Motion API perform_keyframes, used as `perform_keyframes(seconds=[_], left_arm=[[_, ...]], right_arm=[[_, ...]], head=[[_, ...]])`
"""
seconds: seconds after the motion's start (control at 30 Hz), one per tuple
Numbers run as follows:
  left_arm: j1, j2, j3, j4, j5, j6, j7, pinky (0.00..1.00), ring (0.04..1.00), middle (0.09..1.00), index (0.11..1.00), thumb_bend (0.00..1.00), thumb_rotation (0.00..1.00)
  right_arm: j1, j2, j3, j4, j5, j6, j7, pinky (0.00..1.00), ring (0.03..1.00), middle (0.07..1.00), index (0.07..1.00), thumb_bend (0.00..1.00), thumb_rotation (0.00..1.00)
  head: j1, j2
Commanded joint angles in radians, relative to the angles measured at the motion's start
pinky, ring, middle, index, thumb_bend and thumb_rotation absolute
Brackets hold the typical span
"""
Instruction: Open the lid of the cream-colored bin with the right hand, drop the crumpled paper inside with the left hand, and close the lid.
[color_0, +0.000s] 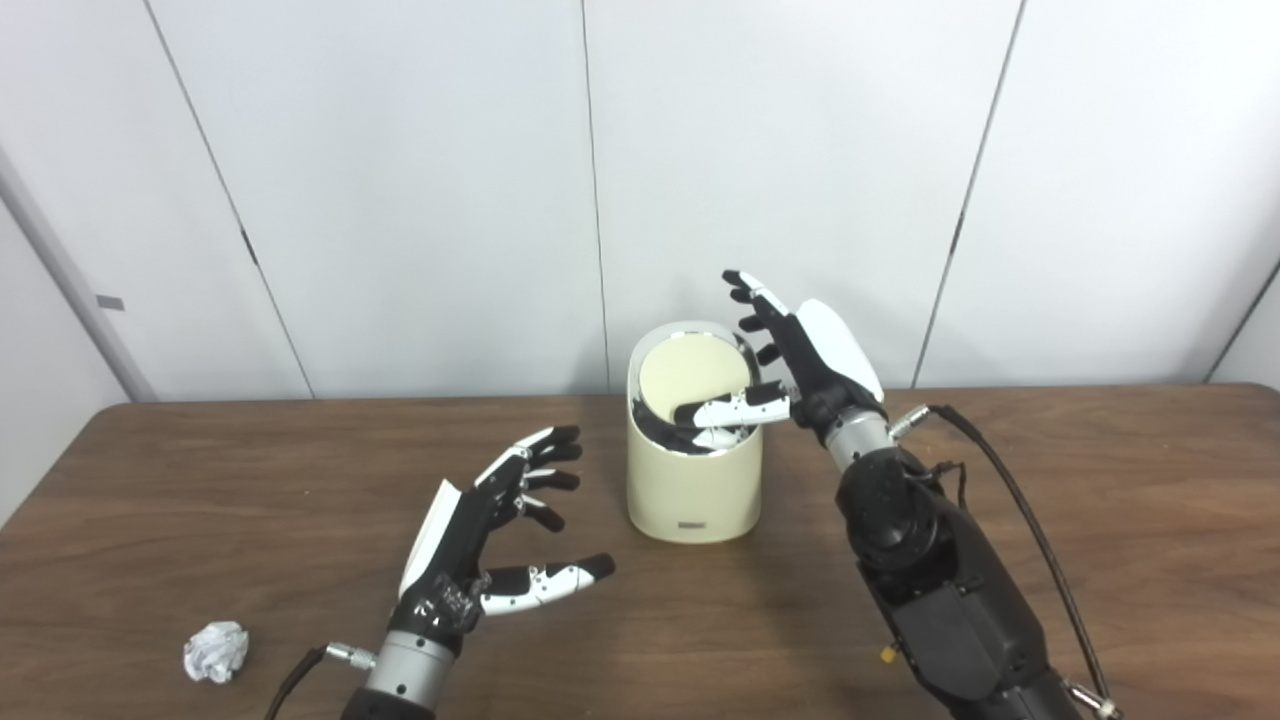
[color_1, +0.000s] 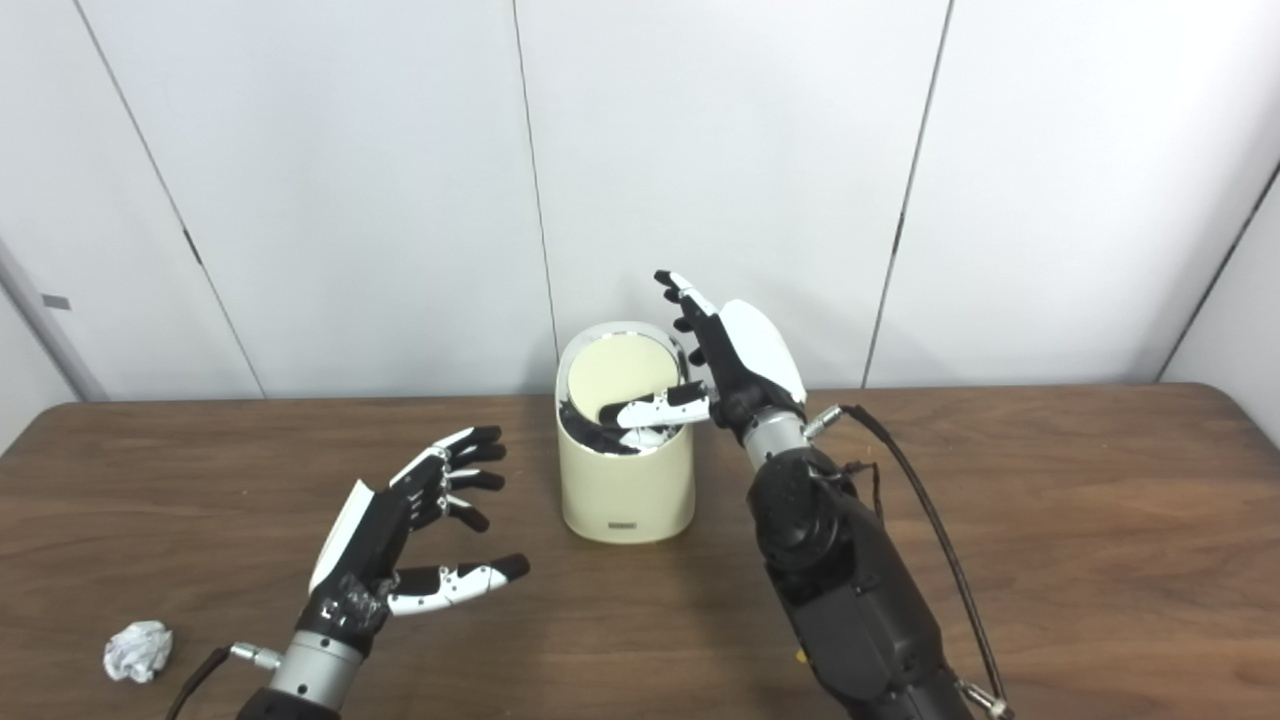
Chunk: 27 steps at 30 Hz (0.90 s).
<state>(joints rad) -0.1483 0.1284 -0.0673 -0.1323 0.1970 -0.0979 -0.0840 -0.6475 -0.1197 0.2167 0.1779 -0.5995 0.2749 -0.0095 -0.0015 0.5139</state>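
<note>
**Meanwhile, bin standing open, paper lying at the table's near left**

Now the bin (color_0: 692, 480) is standing near the middle of the table (color_0: 1100, 500), close to the far edge, in front of the white wall panels (color_0: 400, 180). Its lid (color_0: 690, 375) is tilting upright toward the back, its cream underside facing the cameras, and the dark inside of the bin is showing below it. Something white is showing in the opening, just under the right thumb; what it is cannot be told.

Beside the bin's right side, the right hand (color_0: 800, 355) is reaching up with its fingers (color_0: 752, 295) spread and pointing upward, near the lid's raised right edge. Its thumb is stretching left across the bin's opening. It is grasping nothing; whether the fingers are touching the lid cannot be told.

To the left of the bin and nearer the cameras, the left hand (color_0: 490, 530) is hovering above the table, palm turned to the right, fingers apart and lightly curled, thumb pointing toward the bin's base. It is released and empty.

Well apart from the bin, the paper (color_0: 215, 651) is lying crumpled on the wood at the near left, left of the left wrist and not touching it.

A black cable (color_0: 1030, 520) is looping from the right wrist down along the forearm.
</note>
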Motion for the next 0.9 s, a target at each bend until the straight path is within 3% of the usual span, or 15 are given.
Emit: perform_keyframes(seconds=[0.0, 0.13, 0.4, 0.57, 0.87], left_arm=[[-0.017, 0.001, 0.001, -0.039, 0.003, -0.023, 0.009, 0.55, 0.734, 0.821, 0.855, 0.74, 0.04], [-0.015, 0.0, 0.001, -0.04, -0.003, -0.023, 0.008, 0.55, 0.736, 0.821, 0.856, 0.74, 0.04], [-0.012, 0.0, 0.002, -0.046, -0.001, -0.021, 0.009, 0.55, 0.736, 0.821, 0.855, 0.73, 0.03], [-0.009, -0.001, 0.002, -0.052, 0.002, -0.014, 0.009, 0.55, 0.736, 0.82, 0.854, 0.73, 0.03], [-0.007, -0.003, 0.003, -0.056, 0.002, -0.008, 0.01, 0.55, 0.731, 0.82, 0.855, 0.73, 0.03]], right_arm=[[-0.048, -0.009, -0.001, -0.021, -0.014, 0.008, -0.009, 0.63, 0.81, 0.9, 0.92, 0.72, 0.3], [-0.043, -0.014, 0.013, -0.035, -0.026, 0.03, 0.01, 0.64, 0.819, 0.903, 0.922, 0.72, 0.27], [-0.043, -0.029, 0.074, -0.061, -0.1, 0.17, 0.076, 0.63, 0.818, 0.911, 0.895, 0.71, 0.01], [-0.032, 0.002, 0.037, -0.067, -0.166, 0.195, 0.138, 0.62, 0.806, 0.926, 0.881, 0.68, 0.0], [-0.019, 0.022, 0.002, -0.074, -0.229, 0.195, 0.179, 0.57, 0.735, 0.917, 0.867, 0.69, 0.0]], head=[[0.002, 0.004], [0.002, 0.004], [0.003, 0.007], [0.004, 0.012], [0.002, 0.016]])
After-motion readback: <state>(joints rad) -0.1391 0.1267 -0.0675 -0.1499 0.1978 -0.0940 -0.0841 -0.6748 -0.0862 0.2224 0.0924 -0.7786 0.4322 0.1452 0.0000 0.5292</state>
